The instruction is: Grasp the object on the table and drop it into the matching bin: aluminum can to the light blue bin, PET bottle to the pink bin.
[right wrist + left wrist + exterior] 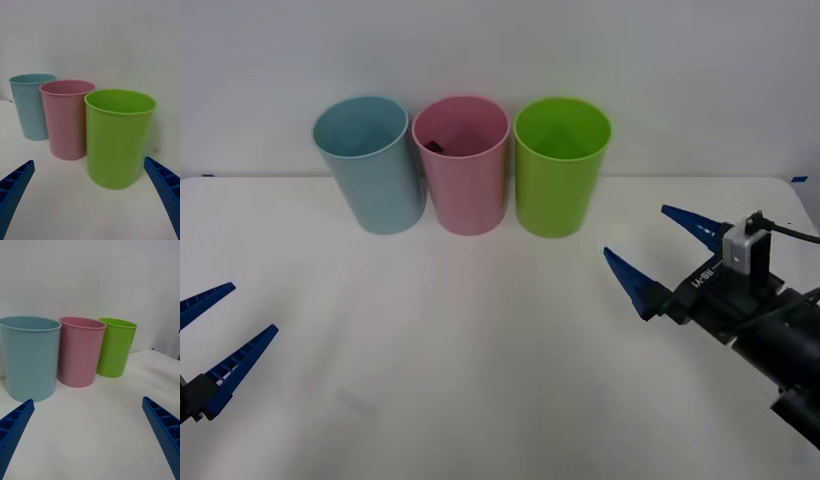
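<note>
three bins stood in a row at the far side of the white table, against the wall: light blue bin on the left, pink bin in the middle, lime green bin on the right. they sat close together, blue and pink looked touching, green just beside pink. a small dark thing showed inside the pink bin near its rim on the left wall, likely the pet bottle's black cap; too small to tell more.

right gripper hovered over the table's right side, near the green bin but apart from it, blue ribbed fingers spread wide, holding nothing. from its wrist view the green bin was nearest, pink bin next, light blue bin farthest.

left gripper hovered at the near left edge of the table, well apart from the bins, fingers spread wide too, empty. its wrist view had the light blue bin closest, then pink bin, then green bin.
</note>
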